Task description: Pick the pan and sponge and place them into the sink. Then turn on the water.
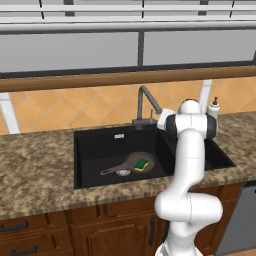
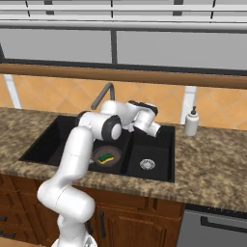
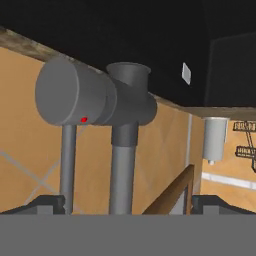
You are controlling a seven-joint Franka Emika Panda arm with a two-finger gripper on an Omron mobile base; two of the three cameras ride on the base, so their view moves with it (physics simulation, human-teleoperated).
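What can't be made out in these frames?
- Gripper: fingertips cut off by the bottom edge in the hand view; the arm hides it in the left base view.
- Faucet lever: hidden behind the arm in the right base view.
- Pan handle: arm covers it in the right base view.
- Sponge: too small for layer detail.

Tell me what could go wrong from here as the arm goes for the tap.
1. The jaws stand open close to the faucet; they could slip past its small lever, leaving the water off.
2. The soap dispenser stands just beside the sink; a wide swing might knock it.
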